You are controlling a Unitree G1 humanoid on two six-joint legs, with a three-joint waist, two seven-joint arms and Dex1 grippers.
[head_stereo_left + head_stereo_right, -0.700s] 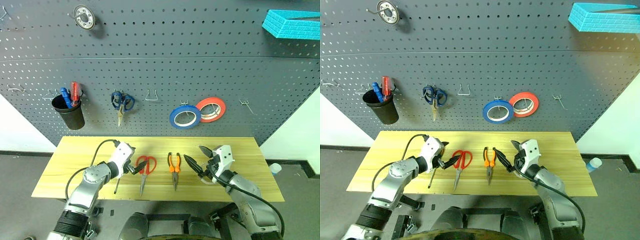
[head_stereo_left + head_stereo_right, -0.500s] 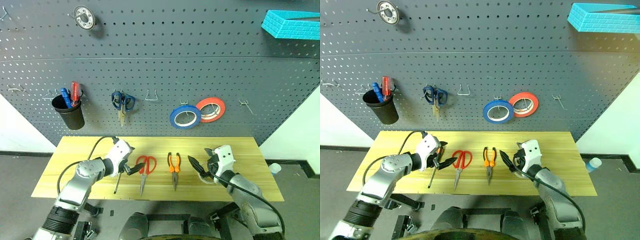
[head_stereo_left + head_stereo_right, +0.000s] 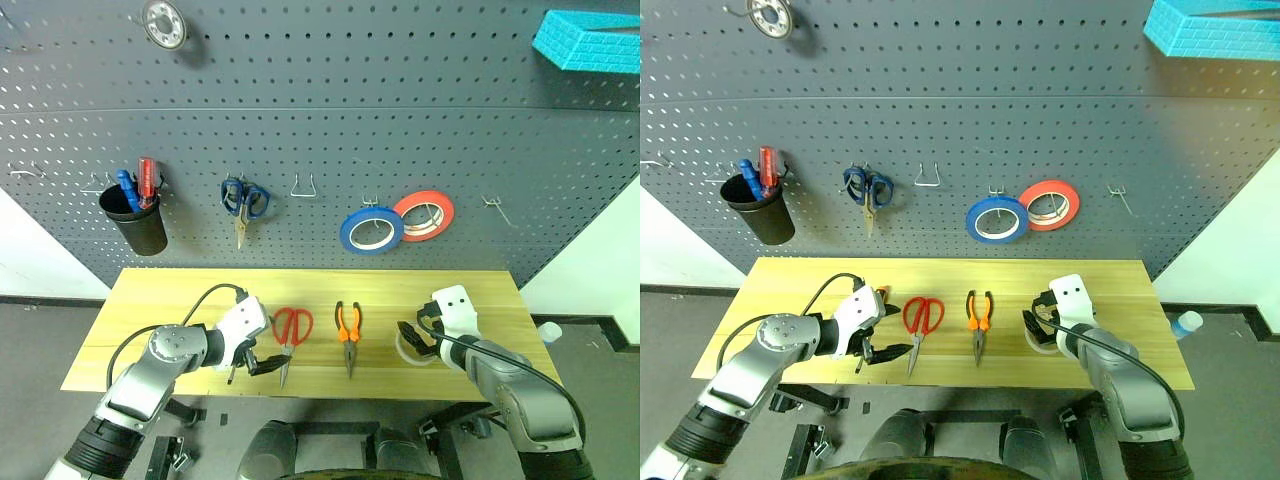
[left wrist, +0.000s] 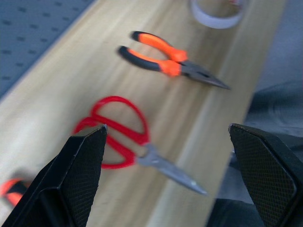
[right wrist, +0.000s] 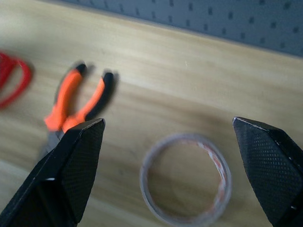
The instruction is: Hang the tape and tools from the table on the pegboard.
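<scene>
on the table (image 3: pixel 150 300), the tape (image 5: pixel 185 178) lies flat just ahead of the right gripper (image 5: pixel 170 142), jaws spread wide and empty; left gripper (image 4: pixel 165 142), likewise wide and empty, hovers over the red-handled scissors (image 4: pixel 125 142). approach step, likely; next, close on the roll's rim, then lift to a pegboard (image 3: pixel 330 120) hook.

Reached forward from both sides over the table (image 3: pixel 150 300), forearms bent in toward its middle. Left gripper (image 3: pixel 262 364) hung low above the table's near edge, left of centre, tilted downward and toward the right, fingers (image 4: pixel 78 177) spread wide apart with nothing between them. Right gripper (image 3: pixel 411 336) hovered right of the table's centre, pointed downward and away, fingers (image 5: pixel 75 163) likewise spread wide and empty.
</scene>
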